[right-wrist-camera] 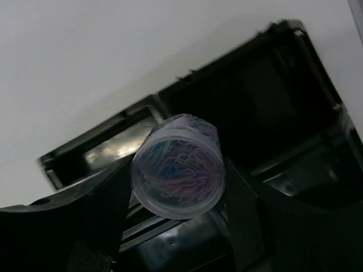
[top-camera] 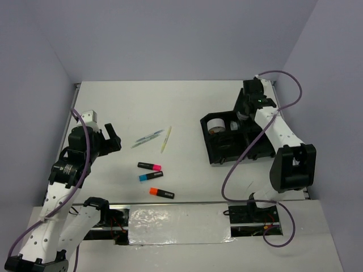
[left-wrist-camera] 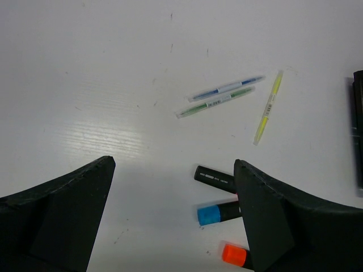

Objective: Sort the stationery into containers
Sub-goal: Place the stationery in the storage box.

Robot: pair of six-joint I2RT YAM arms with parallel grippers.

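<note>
Over the tray (right-wrist-camera: pixel 266 107) at the surface's right edge, we clamp the clear pot (right-wrist-camera: pixel 177 167) in the right fingers (right-wrist-camera: pixel 85 209); released tilted, it may roll out. Our left fingers (left-wrist-camera: pixel 57 209) gape empty near the highlighters (left-wrist-camera: pixel 218 213).

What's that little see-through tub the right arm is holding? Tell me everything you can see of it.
It is a small round clear pot, plastic by its look, with slightly cloudy walls and a flat circular end turned toward the wrist camera. Inside lies a tangle of what look like paper clips, blue, pink and purple. The right tool is shut on it, one black finger against each side. It hangs over the black organiser tray; whether it touches the tray cannot be seen.
</note>
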